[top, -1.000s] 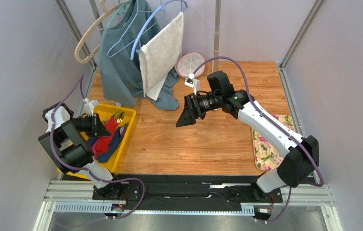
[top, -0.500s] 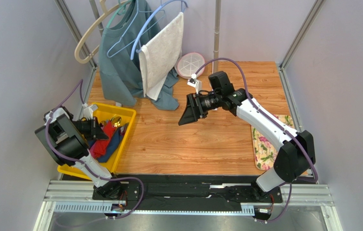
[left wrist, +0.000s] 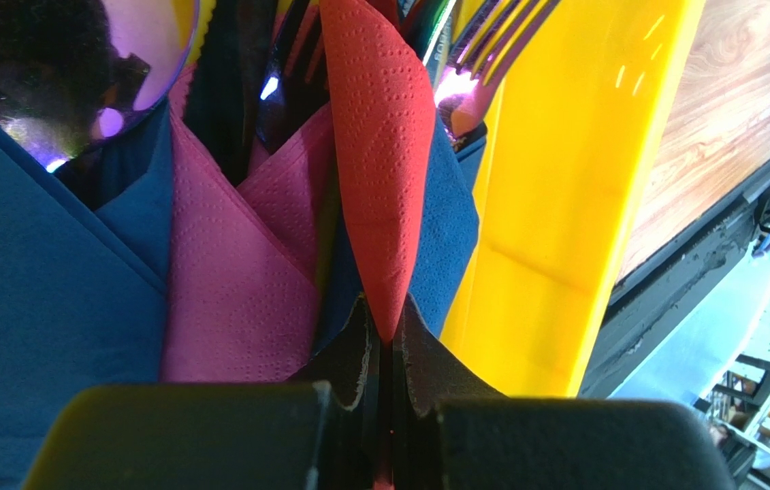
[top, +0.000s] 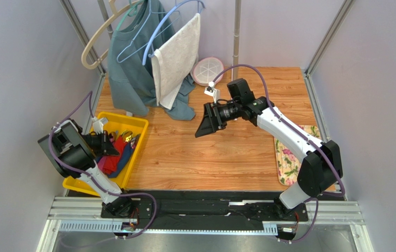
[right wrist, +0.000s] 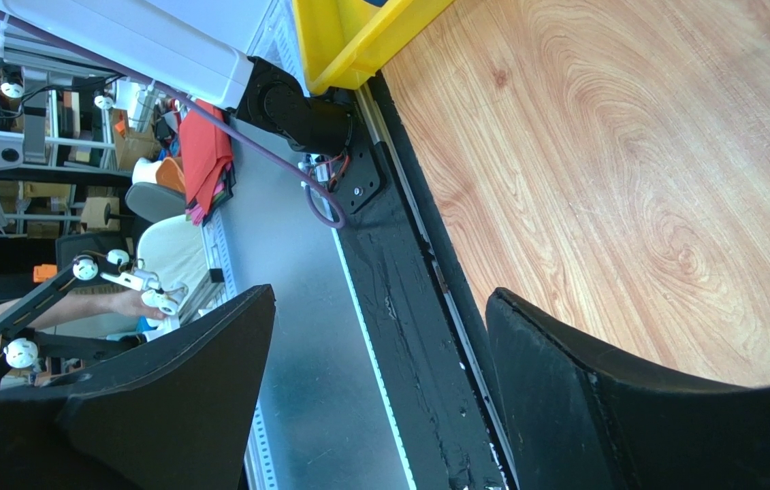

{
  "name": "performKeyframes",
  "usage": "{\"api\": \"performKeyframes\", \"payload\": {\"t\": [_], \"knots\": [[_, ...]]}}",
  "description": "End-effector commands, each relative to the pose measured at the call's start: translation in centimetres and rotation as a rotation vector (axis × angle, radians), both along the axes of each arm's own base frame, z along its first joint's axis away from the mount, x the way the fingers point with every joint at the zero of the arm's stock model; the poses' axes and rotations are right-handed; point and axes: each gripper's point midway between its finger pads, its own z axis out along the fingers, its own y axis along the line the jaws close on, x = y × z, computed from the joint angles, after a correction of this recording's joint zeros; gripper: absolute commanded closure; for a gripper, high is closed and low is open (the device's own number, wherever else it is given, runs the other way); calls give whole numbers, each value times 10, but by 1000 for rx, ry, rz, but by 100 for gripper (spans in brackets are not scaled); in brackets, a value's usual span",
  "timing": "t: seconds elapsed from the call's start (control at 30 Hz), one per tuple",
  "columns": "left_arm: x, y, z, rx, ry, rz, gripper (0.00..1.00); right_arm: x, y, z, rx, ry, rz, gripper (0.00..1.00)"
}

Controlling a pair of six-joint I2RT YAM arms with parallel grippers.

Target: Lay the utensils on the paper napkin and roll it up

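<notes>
Top view: over the last second the left arm has lowered its gripper into the yellow bin. The left gripper [top: 111, 147] is still over about the middle of the yellow bin [top: 138, 137]. The red napkin [top: 112, 160] is still inside the bin, and the gold utensils [top: 127, 135] lie at the far end. The right gripper [top: 203, 126] has barely moved and hangs above the bare table [top: 210, 157]. This suggests the napkin is not being pulled out; nothing is on the table yet. Left wrist view: this shows what the top view cannot, the grip itself. The fingers are pressed together on a corner of the red napkin, which rises as a taut fold above the navy and pink napkins [left wrist: 205, 276], with a fork [left wrist: 501, 31] beside the bin wall. Right wrist view: the right gripper's jaws stand wide apart and hold nothing, with wood grain and a corner of the bin beyond them.
</notes>
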Motion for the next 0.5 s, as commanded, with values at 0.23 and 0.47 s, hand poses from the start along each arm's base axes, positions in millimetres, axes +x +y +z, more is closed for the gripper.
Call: {"api": "performKeyframes", "payload": {"t": [0.23, 0.47], "knots": [[-3, 9, -5, 65, 3, 31, 90, 6, 2, 3, 26, 0, 13, 21], [-2, 12, 6, 125, -40, 50, 71, 5, 2, 6, 32, 6, 13, 21]]}}
